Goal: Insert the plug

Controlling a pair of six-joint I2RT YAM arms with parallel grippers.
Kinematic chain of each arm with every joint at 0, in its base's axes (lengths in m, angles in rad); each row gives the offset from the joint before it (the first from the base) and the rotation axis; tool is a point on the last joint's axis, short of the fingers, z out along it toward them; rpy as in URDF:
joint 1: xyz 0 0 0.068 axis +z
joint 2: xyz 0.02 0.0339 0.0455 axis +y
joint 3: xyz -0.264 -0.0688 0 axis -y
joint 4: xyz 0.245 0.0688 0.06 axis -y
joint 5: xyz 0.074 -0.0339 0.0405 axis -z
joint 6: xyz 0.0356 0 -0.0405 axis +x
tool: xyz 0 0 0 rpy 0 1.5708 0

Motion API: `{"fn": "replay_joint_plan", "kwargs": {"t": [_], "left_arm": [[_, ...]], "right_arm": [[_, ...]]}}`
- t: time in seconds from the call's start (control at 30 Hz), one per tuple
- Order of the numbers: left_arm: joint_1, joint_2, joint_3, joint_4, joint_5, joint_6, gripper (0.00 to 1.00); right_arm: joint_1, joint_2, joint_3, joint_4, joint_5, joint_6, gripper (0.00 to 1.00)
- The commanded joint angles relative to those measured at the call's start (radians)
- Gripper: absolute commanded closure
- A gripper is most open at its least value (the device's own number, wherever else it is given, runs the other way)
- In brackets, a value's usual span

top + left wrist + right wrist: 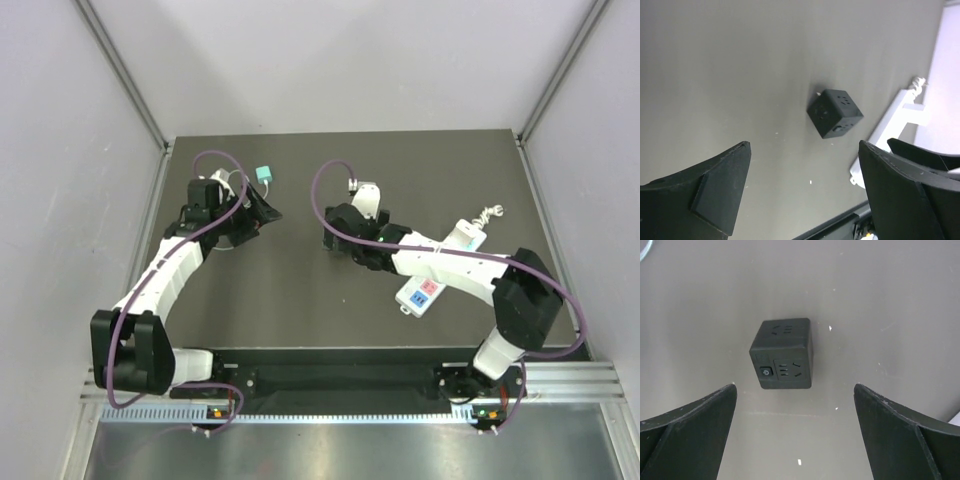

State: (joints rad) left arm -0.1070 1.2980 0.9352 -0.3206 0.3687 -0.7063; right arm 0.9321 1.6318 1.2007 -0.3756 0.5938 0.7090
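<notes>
A matt dark-grey table (300, 300) is seen, enclosed by plain pale walls (60, 150), w/ a ribbed metal rail (560, 380) along the 6 o'clock edge. The teal plug (264, 175), small & boxy, lies toward 11 o'clock on the table, near the L gripper (262, 208), not held. A black socket cube (784, 354), matt, w/ rounded edges & slotted faces, is seen directly below the R gripper (794, 386). A white power strip (465, 238) w/ red & blue labels lies approx. at 3 o'clock, partly under the R arm. Both grippers are spread wide, nothing grasped.
</notes>
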Motion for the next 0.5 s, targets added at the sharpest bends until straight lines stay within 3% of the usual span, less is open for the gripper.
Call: {"fn": "replay_joint_plan", "kwargs": {"t": [0.0, 0.17, 0.3, 0.47], "left_arm": [[-0.002, -0.026, -0.021, 0.103, 0.094, 0.001, 0.08], [-0.011, -0.02, -0.012, 0.097, 0.087, 0.005, 0.09], [-0.019, -0.045, -0.009, 0.097, 0.073, 0.037, 0.15], [-0.023, -0.052, -0.012, 0.097, 0.044, 0.038, 0.14]], "right_arm": [[0.004, -0.029, 0.06, -0.074, 0.075, 0.161, 0.0], [-0.012, -0.104, 0.002, -0.08, 0.069, 0.415, 0.0], [-0.019, -0.131, 0.011, -0.107, 0.078, 0.467, 0.0], [-0.079, -0.187, -0.029, -0.258, -0.021, 0.836, 0.0]]}}
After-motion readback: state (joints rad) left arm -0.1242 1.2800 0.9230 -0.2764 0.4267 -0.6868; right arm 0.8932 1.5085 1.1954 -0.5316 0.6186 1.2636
